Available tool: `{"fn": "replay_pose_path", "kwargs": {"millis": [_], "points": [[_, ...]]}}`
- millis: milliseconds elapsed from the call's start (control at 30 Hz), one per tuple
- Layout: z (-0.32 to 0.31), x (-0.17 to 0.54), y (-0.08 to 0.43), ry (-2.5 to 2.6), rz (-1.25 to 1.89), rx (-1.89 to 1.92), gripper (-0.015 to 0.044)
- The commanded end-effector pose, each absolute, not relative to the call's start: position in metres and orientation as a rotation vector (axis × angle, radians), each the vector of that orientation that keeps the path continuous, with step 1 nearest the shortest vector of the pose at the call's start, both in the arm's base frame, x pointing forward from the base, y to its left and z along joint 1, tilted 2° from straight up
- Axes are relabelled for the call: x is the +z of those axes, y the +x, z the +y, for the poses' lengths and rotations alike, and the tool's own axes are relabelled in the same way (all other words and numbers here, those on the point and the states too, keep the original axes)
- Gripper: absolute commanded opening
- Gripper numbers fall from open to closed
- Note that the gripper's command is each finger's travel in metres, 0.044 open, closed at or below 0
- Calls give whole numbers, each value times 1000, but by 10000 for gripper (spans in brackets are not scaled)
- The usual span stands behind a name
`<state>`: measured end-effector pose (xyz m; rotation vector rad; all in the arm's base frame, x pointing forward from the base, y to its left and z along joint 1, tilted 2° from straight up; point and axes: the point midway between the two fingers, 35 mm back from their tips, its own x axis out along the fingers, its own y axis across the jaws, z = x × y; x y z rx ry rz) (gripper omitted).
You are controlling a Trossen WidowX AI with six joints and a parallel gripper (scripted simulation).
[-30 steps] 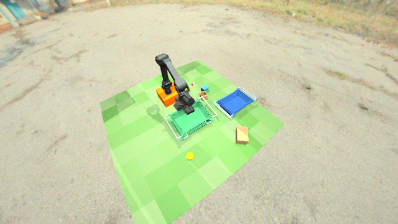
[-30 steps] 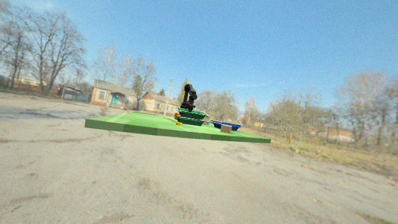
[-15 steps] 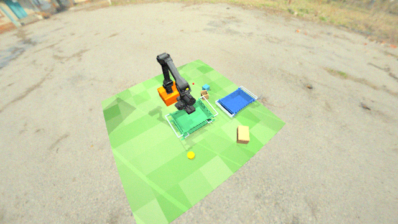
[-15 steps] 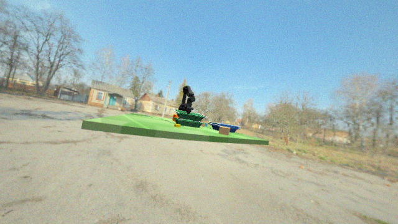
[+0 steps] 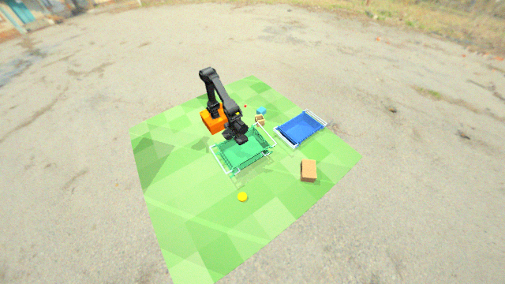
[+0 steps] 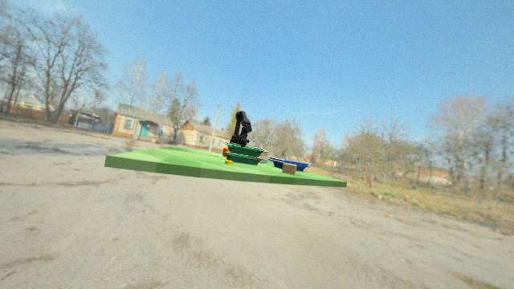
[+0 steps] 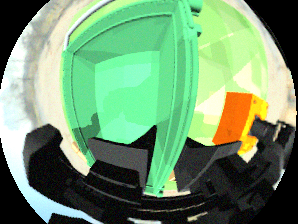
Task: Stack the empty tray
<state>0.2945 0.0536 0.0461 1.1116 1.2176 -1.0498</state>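
My gripper (image 5: 237, 140) (image 7: 161, 128) is shut on the side wall of an empty green tray (image 5: 241, 153) (image 6: 250, 151) (image 7: 127, 85). The white wire bars of this tray stick out past its two ends in the top view. A second green tray (image 6: 243, 159) stands on the green table, directly below the held one. In the exterior view the held tray's bottom is at about the lower tray's rim, slightly tilted against it; I cannot tell whether they touch. The lower tray's bars and blocks are hidden or too small to make out.
A blue tray (image 5: 301, 127) (image 6: 298, 165) with white bars stands to the right. A brown block (image 5: 308, 170) (image 6: 289, 168), a yellow disc (image 5: 242, 196) (image 6: 229, 162), a light blue block (image 5: 261, 110) and a small tan box (image 5: 259, 120) lie around. An orange block (image 5: 213, 123) (image 7: 233, 117) is by the arm's base.
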Motion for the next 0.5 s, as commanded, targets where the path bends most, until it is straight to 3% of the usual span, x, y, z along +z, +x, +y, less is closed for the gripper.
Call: {"fn": "replay_pose_path", "kwargs": {"millis": [0,467], "points": [[53,39,291,1100,1231,-1063,0],[52,33,290,1100,1231,-1063,0]]}}
